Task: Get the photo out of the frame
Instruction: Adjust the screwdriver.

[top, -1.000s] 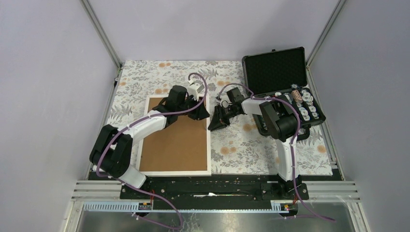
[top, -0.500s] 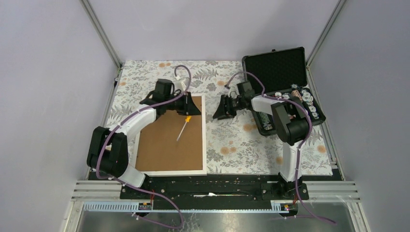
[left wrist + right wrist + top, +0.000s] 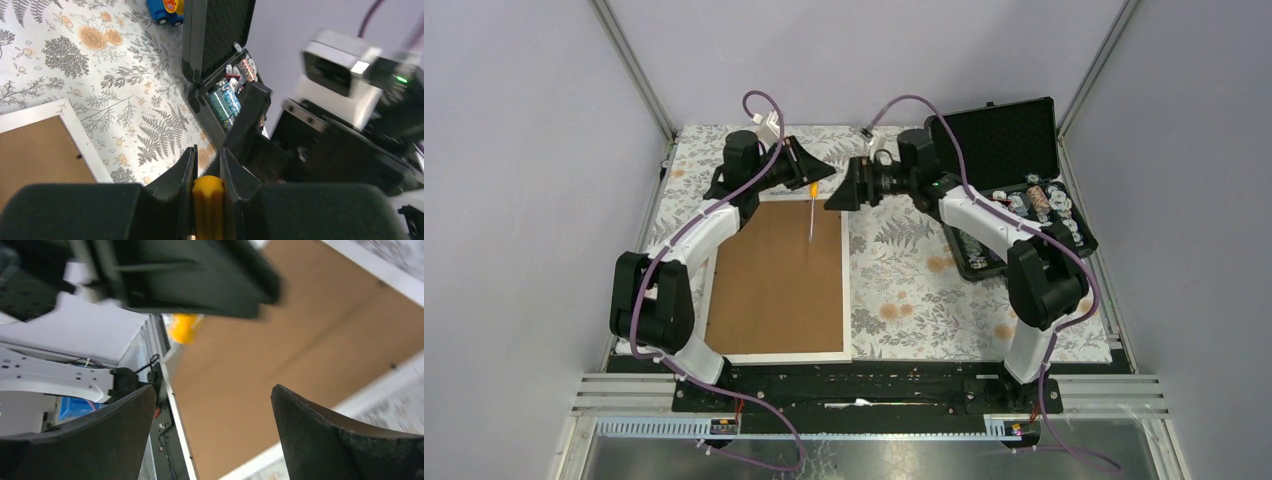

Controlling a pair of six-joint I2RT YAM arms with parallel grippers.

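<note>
No legible txt, brand or nos.; labels on bits point(image 3: 1049, 210) in black case point(image 3: 994, 140) too small to read.

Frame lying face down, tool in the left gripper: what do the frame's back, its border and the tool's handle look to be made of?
Frame back: matte brown fibreboard or hardboard, judging by its flat, even, grainless surface.
Border: smooth white, painted wood or plastic; cannot tell which.
Tool handle, clamped in the left gripper: yellow-orange, probably moulded plastic, uniform colour, rounded end.

A robot lab cell: lilac wall panels point(image 3: 524, 150), aluminium struts point(image 3: 632, 70), 2 cabled arms point(image 3: 699, 235) bolted to a black rail point(image 3: 904, 385).
</note>
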